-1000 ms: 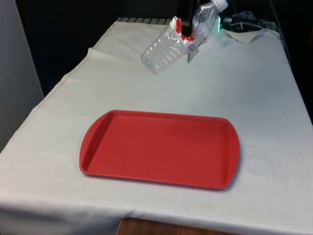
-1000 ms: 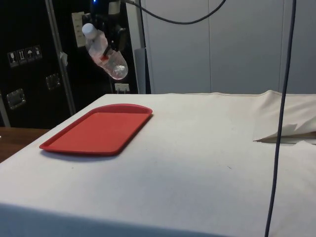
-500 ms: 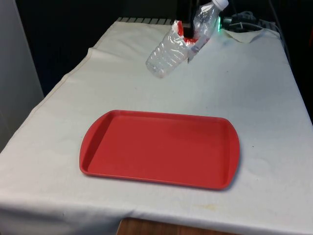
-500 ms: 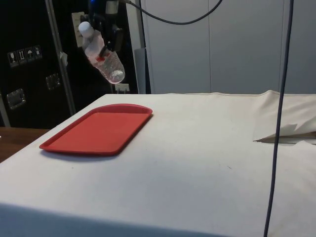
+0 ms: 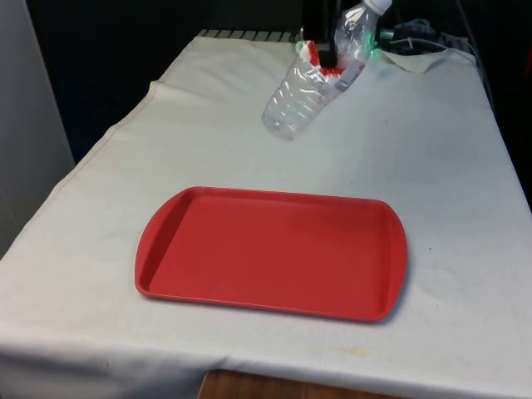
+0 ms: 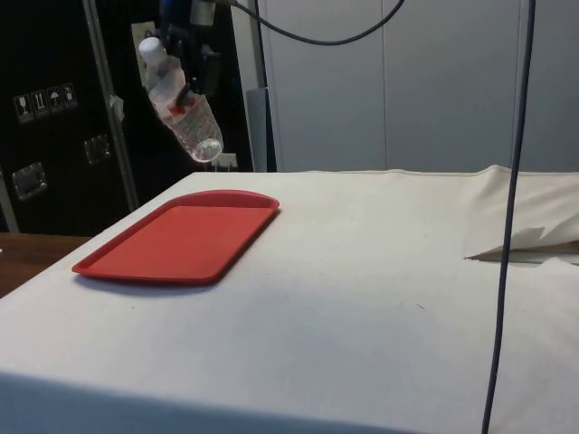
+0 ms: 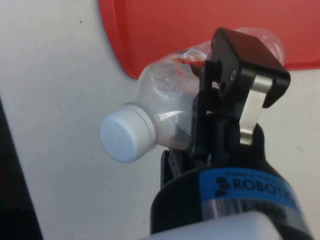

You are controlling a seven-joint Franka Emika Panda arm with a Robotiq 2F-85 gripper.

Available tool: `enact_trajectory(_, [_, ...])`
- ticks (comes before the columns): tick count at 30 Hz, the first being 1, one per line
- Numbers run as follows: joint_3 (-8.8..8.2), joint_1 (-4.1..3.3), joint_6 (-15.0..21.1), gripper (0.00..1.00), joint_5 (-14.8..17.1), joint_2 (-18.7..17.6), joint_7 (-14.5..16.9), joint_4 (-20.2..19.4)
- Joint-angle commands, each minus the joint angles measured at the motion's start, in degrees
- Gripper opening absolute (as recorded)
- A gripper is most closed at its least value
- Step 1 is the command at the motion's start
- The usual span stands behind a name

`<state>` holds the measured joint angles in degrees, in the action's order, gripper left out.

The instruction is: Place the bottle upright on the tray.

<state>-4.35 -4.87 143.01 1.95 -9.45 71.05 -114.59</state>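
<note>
The gripper (image 5: 326, 56) sits at the top centre of the front view, its jaws clamped on the middle of a clear plastic bottle (image 5: 314, 81) at the red-and-white label. The bottle hangs in the air, tilted: its white cap (image 5: 378, 5) points up toward the upper right of that frame and its base slants down toward the left, above the desk (image 5: 449, 166) and beyond the far edge of the red tray (image 5: 270, 249). The tray lies flat in the lower middle of the front view on the white cloth.

In the side view the bottle (image 6: 183, 110) shows in the upper left of the frame, cap (image 6: 150, 45) uppermost, held by the gripper (image 6: 192, 83) well above the tray (image 6: 181, 237).

The wrist view has the bottle (image 7: 165, 115) crossways between the black fingers (image 7: 235, 75), cap (image 7: 125, 132) toward the camera, with a corner of the tray (image 7: 165, 30) behind it.
</note>
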Motion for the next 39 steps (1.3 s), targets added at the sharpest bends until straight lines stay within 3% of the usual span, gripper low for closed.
enact_trajectory(1, [0.34, 0.23, -0.06, 0.00, 1.60, -0.34, 1.20, 0.46])
enact_trajectory(3, [0.00, 0.06, 0.00, 0.00, 1.32, -0.23, 0.80, 0.29])
enact_trajectory(20, [0.23, 0.57, -1.03, 0.00, 13.87, -2.46, 8.42, 2.75])
enact_trajectory(21, [-0.11, 0.23, -0.46, 0.00, 12.66, -2.29, 7.51, 2.29])
enact_trajectory(22, [0.23, 0.57, -1.15, 0.00, 14.38, -2.52, 8.77, 2.81])
enact_trajectory(26, [0.11, 0.69, -2.29, 0.00, 17.36, -2.75, 10.71, 3.21])
enact_trajectory(28, [0.06, 0.69, -2.86, 0.00, 18.51, -2.86, 11.46, 3.38])
enact_trajectory(29, [-0.29, 0.34, -2.41, 0.00, 17.59, -2.64, 10.66, 2.98])
enact_trajectory(30, [0.00, 0.69, -3.09, 0.00, 19.14, -2.92, 11.86, 3.50])
enact_trajectory(34, [-0.29, 0.69, -4.18, 0.00, 22.17, -3.38, 13.81, 4.18])
enact_trajectory(38, [-0.46, 0.69, -4.76, 0.00, 24.58, -3.78, 15.36, 4.81])
enact_trajectory(39, [-0.80, 0.40, -4.53, 0.00, 23.84, -3.61, 14.73, 4.41])
